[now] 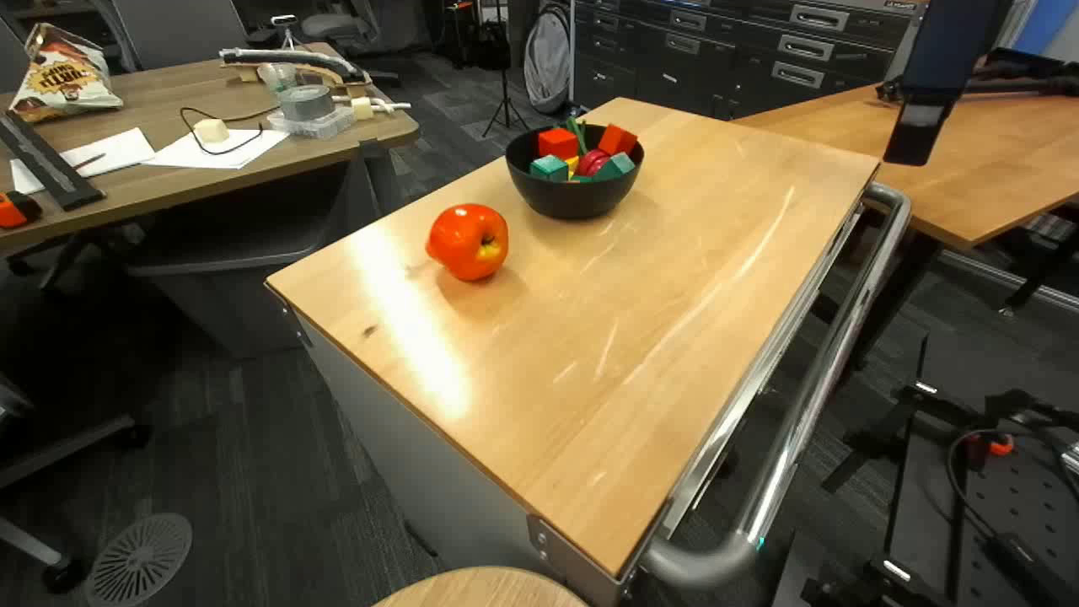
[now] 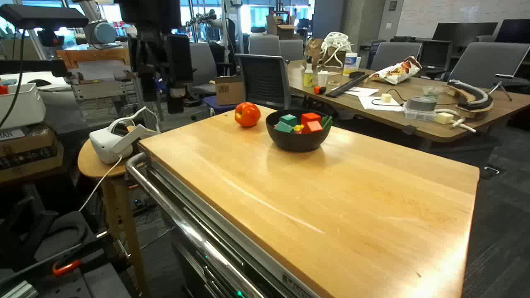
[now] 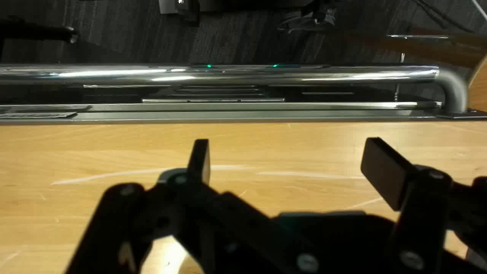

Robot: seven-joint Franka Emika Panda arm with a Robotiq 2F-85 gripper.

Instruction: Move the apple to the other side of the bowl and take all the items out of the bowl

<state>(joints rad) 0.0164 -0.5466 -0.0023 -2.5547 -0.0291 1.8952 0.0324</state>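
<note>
The gripper (image 3: 291, 167) stands wide, holding nothing. In both exterior views the apple (image 1: 468, 242) sits left of the bowl (image 1: 575, 197), not touching: likely light, firm and slippery, best pinched across its middle. The cubes (image 2: 312, 126) inside should grip cleanly by flat faces.

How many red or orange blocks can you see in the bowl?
2: in an exterior view, one block is at the back left of the bowl, another block at the back right. More may hide underneath.
</note>
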